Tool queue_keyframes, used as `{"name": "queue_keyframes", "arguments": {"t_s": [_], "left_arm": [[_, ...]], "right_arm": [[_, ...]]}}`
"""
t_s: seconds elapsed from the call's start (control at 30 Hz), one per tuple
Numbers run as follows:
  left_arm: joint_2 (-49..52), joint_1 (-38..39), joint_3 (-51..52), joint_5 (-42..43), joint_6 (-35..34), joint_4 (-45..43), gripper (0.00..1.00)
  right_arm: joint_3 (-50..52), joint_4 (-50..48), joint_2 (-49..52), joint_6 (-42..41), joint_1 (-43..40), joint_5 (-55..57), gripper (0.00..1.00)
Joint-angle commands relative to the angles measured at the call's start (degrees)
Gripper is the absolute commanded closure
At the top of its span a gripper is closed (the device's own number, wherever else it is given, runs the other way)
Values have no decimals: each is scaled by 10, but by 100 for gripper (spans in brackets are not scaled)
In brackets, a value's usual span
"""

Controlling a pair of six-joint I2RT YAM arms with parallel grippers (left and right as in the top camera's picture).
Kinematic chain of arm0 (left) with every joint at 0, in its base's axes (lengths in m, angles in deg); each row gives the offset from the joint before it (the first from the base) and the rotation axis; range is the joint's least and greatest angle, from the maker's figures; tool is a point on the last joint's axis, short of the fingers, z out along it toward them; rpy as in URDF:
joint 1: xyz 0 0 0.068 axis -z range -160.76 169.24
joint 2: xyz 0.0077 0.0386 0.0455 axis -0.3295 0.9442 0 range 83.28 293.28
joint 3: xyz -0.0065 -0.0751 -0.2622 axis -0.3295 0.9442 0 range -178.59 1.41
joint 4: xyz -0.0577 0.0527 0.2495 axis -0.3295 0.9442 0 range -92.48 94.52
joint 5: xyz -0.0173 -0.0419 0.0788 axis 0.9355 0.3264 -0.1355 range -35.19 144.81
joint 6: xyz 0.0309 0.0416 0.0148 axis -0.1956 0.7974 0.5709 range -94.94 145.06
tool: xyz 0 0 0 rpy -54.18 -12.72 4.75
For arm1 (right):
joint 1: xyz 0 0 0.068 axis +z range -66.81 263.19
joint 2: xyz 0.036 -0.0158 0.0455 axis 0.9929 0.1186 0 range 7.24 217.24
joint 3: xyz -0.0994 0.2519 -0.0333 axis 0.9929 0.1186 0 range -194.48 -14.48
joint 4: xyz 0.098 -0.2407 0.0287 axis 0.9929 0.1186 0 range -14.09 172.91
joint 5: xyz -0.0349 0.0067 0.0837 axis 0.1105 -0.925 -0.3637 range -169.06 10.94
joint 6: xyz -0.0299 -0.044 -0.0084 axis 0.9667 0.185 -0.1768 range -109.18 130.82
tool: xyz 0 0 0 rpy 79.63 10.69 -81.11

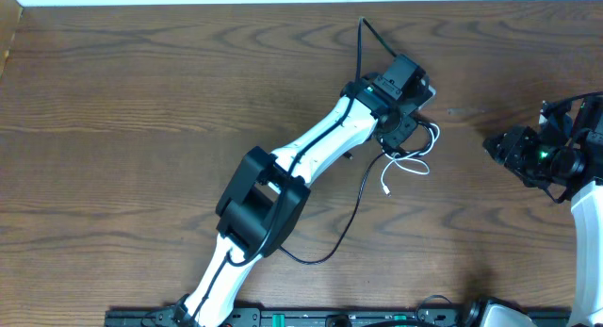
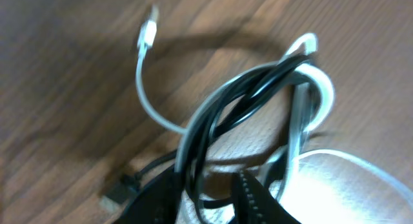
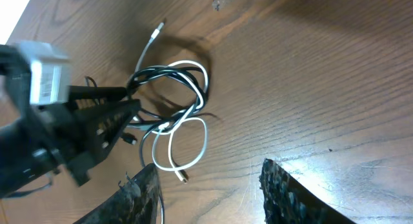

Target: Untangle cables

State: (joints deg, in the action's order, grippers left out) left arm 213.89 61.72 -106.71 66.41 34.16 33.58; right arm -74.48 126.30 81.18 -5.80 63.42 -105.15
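One thin white cord (image 3: 206,139) and one thin black cord (image 3: 161,70), tangled, sit between the left claw's closing fingers; the released right claw (image 3: 206,166) lies well rightward.

Bright, even light; the left wrist view is blurred, and glare whitens the table (image 2: 361,179) there.

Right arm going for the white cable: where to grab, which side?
Best bet: take the white cable on its free loop lying flat clear of the tangle, coming straight down from the right end effector's side. The left end effector is closing on the opposite side.
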Motion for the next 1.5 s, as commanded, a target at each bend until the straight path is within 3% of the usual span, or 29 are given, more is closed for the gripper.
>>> {"name": "queue_keyframes", "arguments": {"t_s": [0.0,0.03,0.07,0.23,0.43,0.57,0.7,1.0,1.2,1.47], "left_arm": [[25,-1,12,-16,5,10,82],[25,-1,12,-16,5,12,91],[25,-2,12,-16,5,12,93],[4,-9,12,2,-22,14,93],[-46,-48,12,135,-95,28,93],[-50,-70,12,204,-96,56,93],[-43,-75,12,201,-45,87,93],[3,-69,12,191,-44,90,92],[10,-69,10,90,-45,88,92],[-50,-64,-6,84,-49,123,63]], "right_arm": [[-7,0,3,11,-3,0,53],[-7,0,3,11,-3,0,53],[-7,1,3,11,-3,0,53],[-7,2,3,50,-1,-27,53],[-7,-3,3,84,10,-60,52],[-7,-5,3,86,28,-57,51],[-7,-9,3,86,45,-42,49],[-6,-9,3,86,49,-40,48],[-6,-12,3,86,49,-40,47],[-6,-13,3,85,49,-41,45]]}}
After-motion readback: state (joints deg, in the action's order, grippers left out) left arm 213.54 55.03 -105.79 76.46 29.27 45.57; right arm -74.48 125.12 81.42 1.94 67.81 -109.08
